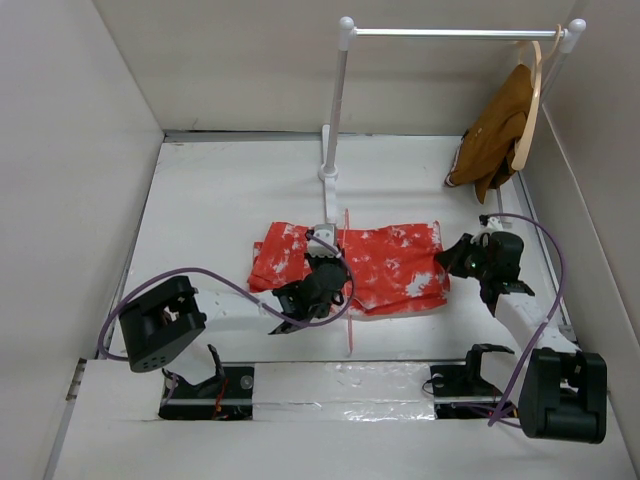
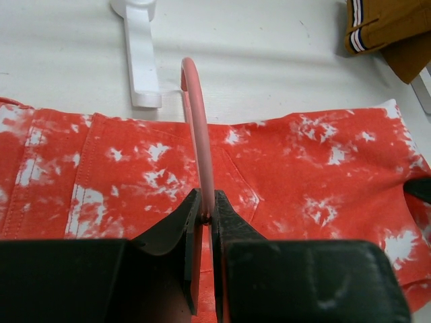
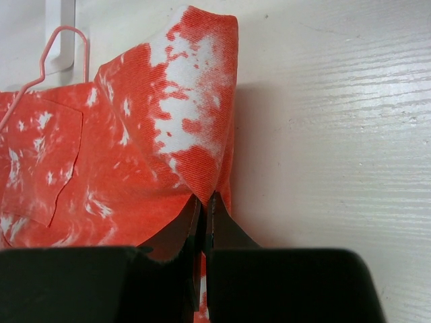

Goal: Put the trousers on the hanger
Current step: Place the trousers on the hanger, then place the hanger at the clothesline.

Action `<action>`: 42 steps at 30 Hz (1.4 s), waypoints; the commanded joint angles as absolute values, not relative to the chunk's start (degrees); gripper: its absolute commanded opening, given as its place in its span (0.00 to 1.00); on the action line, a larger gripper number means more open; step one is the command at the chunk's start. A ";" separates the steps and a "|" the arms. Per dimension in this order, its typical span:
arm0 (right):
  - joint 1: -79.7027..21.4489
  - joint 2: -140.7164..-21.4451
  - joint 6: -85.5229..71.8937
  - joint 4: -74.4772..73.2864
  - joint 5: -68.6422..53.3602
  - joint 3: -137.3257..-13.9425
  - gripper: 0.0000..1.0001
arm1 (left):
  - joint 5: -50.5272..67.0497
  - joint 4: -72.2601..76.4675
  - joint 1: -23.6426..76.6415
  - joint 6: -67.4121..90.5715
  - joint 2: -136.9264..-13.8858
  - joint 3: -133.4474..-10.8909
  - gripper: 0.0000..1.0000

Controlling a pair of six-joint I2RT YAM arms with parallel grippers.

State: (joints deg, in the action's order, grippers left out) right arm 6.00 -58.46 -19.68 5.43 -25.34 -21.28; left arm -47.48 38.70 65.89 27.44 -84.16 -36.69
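Observation:
The red-orange trousers [image 1: 385, 265] with white blotches lie folded across the middle of the table. The pink wire hanger [image 1: 349, 290] stands across them, one end pointing away from me. My left gripper [image 1: 322, 262] is shut on the hanger's neck [image 2: 200, 134] above the cloth [image 2: 303, 161]. My right gripper [image 1: 452, 258] is shut on the right edge of the trousers [image 3: 161, 134], a fold pinched between its jaws. The hanger's far end shows at the top left of the right wrist view.
A white clothes rack [image 1: 335, 110] stands at the back, its foot [image 2: 138, 54] just beyond the trousers. A brown garment [image 1: 497, 130] hangs on a pale wooden hanger [image 1: 532, 90] at the rack's right end. White walls enclose the table.

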 commanded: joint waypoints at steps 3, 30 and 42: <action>5.10 -58.45 -19.95 11.34 -26.02 -23.64 0.00 | -43.33 42.28 66.27 24.70 -84.20 -41.31 0.00; -45.43 -41.74 -28.65 0.09 -2.46 -41.74 0.63 | -42.37 8.17 66.27 24.88 -67.94 -67.41 0.00; -47.99 -47.72 -33.66 9.75 -6.33 -40.61 0.56 | -37.36 10.72 66.27 23.38 -71.72 -71.62 0.00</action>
